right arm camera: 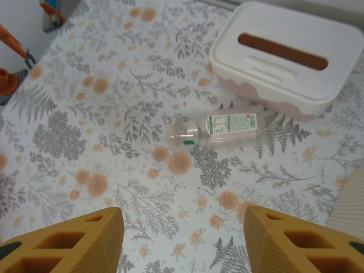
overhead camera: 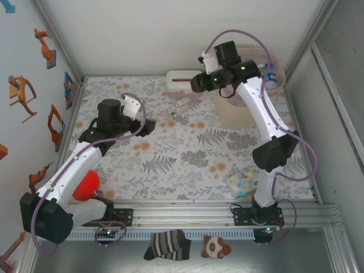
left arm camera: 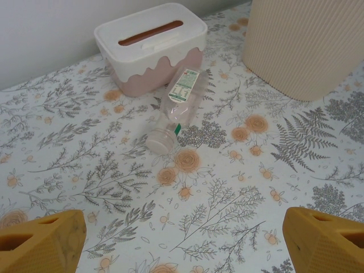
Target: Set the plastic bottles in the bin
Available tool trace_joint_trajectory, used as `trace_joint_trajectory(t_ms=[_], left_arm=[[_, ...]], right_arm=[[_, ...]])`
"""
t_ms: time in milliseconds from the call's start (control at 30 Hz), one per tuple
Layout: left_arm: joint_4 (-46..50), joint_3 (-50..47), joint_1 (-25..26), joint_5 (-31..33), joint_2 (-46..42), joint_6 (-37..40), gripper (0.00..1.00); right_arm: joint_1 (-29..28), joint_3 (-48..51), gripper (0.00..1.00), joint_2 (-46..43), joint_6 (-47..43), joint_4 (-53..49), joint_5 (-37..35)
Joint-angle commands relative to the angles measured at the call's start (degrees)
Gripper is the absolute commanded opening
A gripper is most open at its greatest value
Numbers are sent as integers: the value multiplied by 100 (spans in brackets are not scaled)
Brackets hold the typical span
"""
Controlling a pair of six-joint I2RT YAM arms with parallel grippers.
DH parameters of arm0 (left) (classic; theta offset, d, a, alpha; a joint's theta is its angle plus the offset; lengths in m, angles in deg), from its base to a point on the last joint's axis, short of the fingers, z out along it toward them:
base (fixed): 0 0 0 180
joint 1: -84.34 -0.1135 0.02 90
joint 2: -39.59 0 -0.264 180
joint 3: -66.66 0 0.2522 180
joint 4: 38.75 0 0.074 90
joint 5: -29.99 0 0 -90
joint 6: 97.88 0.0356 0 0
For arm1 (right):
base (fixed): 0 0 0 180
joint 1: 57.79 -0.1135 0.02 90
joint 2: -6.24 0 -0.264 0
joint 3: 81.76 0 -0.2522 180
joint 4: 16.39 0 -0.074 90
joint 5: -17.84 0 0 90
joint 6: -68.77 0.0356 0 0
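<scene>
- One tall beige bin (overhead camera: 230, 116) at the far right, Sam, the biggest thing out there, with the right arm stretched across it.
- Next down is the white tissue box (overhead camera: 177, 77) at the back wall. Both claws?
- The left claw (left arm camera: 182, 244) is spread wide with nothing in it, hanging over the table (left arm camera: 85, 170) short of the box. The right claw (right arm camera: 185, 239) has its yellow tips apart too, empty, looking down at a slant.
- And the smallest, the bottle (right arm camera: 219, 128)?
- It's clear with a green-and-white label, lying on its side on the table. The fat end is tucked up by the box, and whether it touches I can't call. It's near the bin, not in it.
- I see a blue-capped bottle (overhead camera: 272, 77) at the bin's far rim as well.
- In the bin or perched on the edge, I can't tell.
- Dangers?
- It looks round and slick to me, so tips closing off-centre could send it rolling or squirt it out. Come in too near the fat end and a tip could catch the box. Both claws face the same bottle, so two reaches at once could clash. And a release low at the rim could bounce it back out.
</scene>
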Motion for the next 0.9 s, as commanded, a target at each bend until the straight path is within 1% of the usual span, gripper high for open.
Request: trace_joint_trajectory(t_ms=[0, 67, 133, 233, 333, 467, 600, 733, 867], left_arm=[[49, 162, -44, -9, -28, 44, 89], [45, 162, -53, 1, -35, 45, 89], [45, 169, -61, 4, -40, 47, 89], [51, 151, -62, 39, -85, 46, 89], [30, 134, -62, 43, -131, 45, 89], [18, 134, -61, 23, -147, 37, 89], [-1, 134, -62, 7, -161, 18, 89], [-10, 116, -62, -4, -172, 1, 89], [-42, 107, -62, -17, -180, -12, 89]], right_arm=[[-185, -252, 58, 412, 564, 143, -921], [-256, -88, 60, 579, 1651, 441, -1243], [-413, 197, 62, 680, 2311, 830, -1558], [-738, 436, 68, 864, 2802, 1337, -2492], [-970, 478, 71, 1131, 3425, 1667, -3149], [-1297, 285, 75, 1649, 4376, 1692, -4414], [-1464, -90, 77, 2218, 5016, 1637, -4940], [-1476, -261, 77, 2612, 5559, 1641, -5357], [-1476, -298, 77, 2940, 5759, 1959, -5453]])
